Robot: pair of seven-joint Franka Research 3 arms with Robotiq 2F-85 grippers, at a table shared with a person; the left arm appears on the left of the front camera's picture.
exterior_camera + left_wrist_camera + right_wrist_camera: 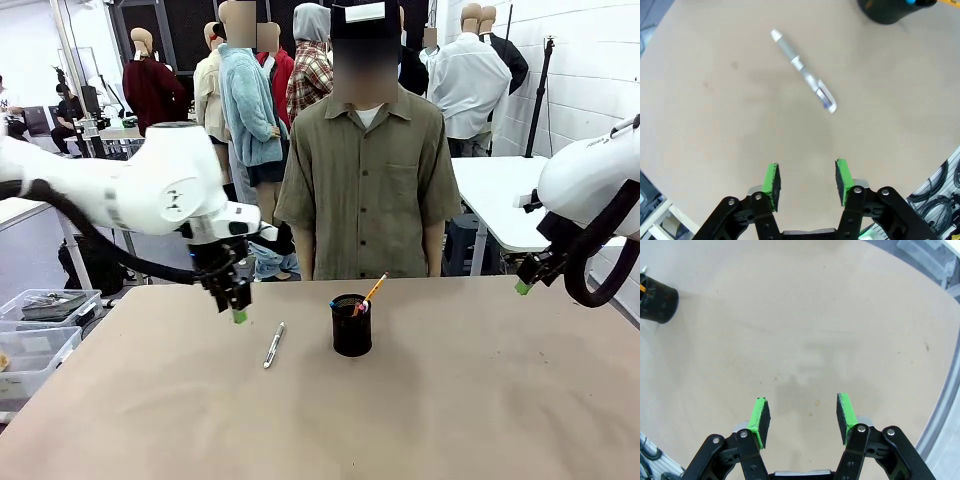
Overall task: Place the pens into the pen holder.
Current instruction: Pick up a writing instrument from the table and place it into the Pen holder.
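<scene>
Orange pen (375,288) leaning in holder (351,325) — we are seeing silver pen (274,345) lying on table (480,400); left claw (806,167) hovering above, gaping wide; right claw (802,405) gaping, empty.

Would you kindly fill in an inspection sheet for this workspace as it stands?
Surface: tan table, faint specks.
Job's things: silver pen lying flat left of the pen holder; orange pencil standing in the holder.
Clutter: nothing seen.
Grippers: left gripper open, empty, near the silver pen, apart from it; right gripper open, empty, over bare table.
Cables: left arm's black cable and right arm's black cable hang off the table.
Surroundings: person at far edge; plastic bins at left.
</scene>
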